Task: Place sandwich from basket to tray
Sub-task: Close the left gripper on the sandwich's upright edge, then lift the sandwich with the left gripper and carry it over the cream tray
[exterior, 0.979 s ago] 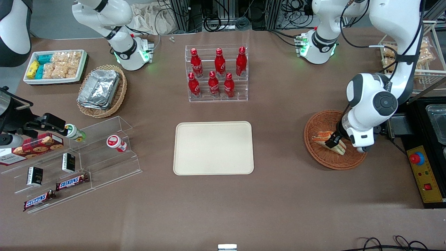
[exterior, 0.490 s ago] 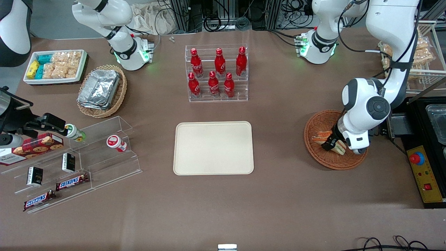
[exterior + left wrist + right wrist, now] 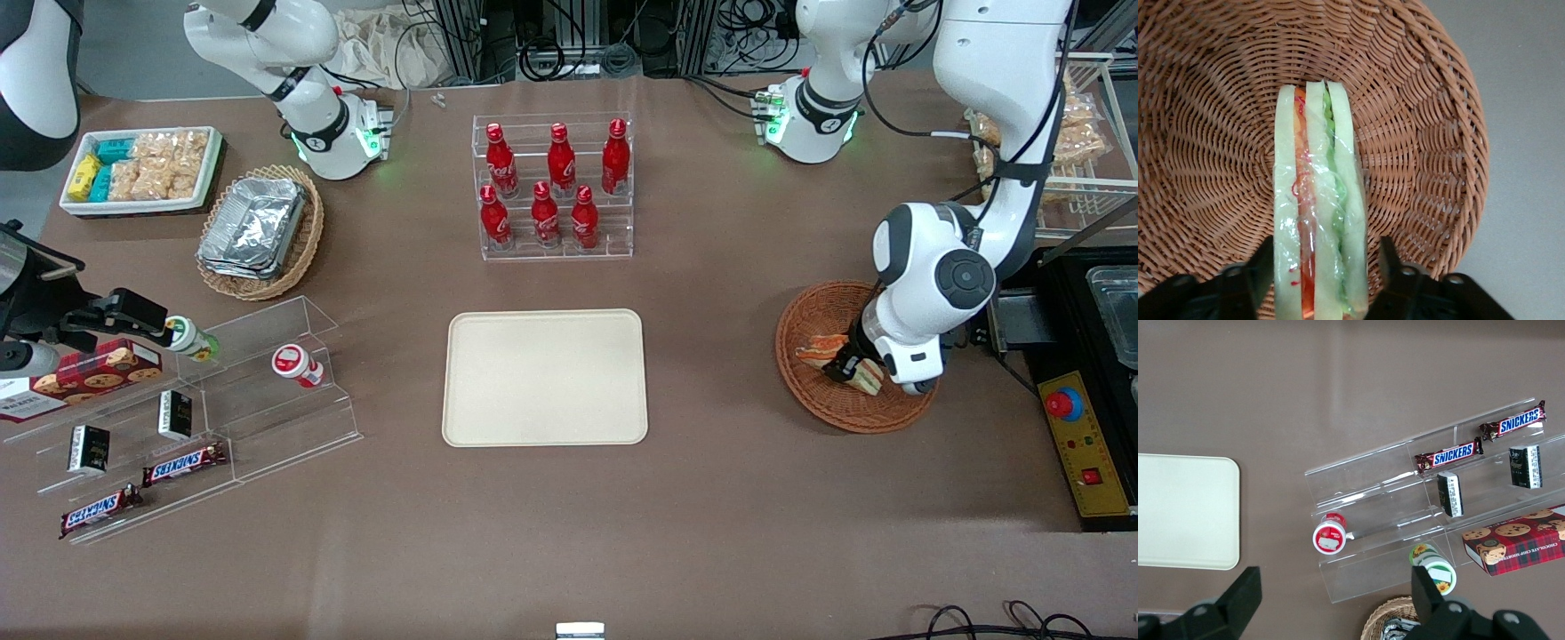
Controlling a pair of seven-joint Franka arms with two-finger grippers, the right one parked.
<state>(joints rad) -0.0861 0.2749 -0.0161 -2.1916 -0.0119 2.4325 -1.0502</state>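
Note:
The sandwich (image 3: 1319, 200), a plastic-wrapped wedge of white bread with orange-red and green filling, stands on edge in the reddish-brown wicker basket (image 3: 1211, 133). My left gripper (image 3: 1326, 250) is down in the basket and open, with one black finger on each side of the sandwich. One finger is against the bread and a small gap shows at the other. In the front view the gripper (image 3: 846, 367) covers the middle of the sandwich (image 3: 818, 348) in the basket (image 3: 827, 409). The cream tray (image 3: 544, 377) lies bare mid-table, toward the parked arm's end from the basket.
A clear rack of red bottles (image 3: 553, 187) stands farther from the front camera than the tray. A yellow control box with a red button (image 3: 1080, 440) and a black unit sit beside the basket at the working arm's end. Snack shelves (image 3: 191, 418) lie toward the parked arm's end.
The left wrist has settled lower over the basket, so the fingers now straddle the sandwich. The sandwich has not moved.

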